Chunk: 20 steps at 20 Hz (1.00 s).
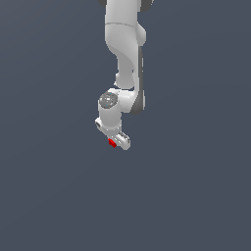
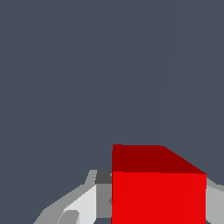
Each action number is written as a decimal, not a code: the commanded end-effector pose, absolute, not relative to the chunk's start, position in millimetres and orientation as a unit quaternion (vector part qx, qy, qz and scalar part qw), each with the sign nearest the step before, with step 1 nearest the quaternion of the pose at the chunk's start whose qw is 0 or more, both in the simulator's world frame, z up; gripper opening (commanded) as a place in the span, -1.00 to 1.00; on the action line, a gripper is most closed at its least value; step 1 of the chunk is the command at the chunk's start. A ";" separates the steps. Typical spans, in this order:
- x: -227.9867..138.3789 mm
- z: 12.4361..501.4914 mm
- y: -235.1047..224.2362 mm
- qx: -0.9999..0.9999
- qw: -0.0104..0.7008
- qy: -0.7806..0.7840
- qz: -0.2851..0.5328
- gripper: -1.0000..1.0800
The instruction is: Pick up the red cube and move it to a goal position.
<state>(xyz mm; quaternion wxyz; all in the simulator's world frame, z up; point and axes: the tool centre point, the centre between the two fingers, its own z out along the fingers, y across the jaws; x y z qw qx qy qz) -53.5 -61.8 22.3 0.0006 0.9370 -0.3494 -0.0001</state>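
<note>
The red cube [image 1: 112, 143] is a tiny bright red block, mostly hidden under the white gripper [image 1: 117, 142] in the exterior view. In the wrist view the red cube [image 2: 158, 197] fills the space between the two fingers [image 2: 83, 209], which press against its sides. The gripper is shut on the cube. The white arm reaches down from the top of the exterior view. I cannot tell how high the cube is above the ground.
A plain dark grey ground [image 1: 49, 186] surrounds the arm on all sides. No other object or goal marker shows in either view.
</note>
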 end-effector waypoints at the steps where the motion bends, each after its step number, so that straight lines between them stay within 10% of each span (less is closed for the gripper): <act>1: -50.9 26.9 -60.6 0.937 0.000 -0.349 0.000 -1.00; 20: 15.9 153.0 -31.3 0.937 0.002 -0.350 0.001 -1.00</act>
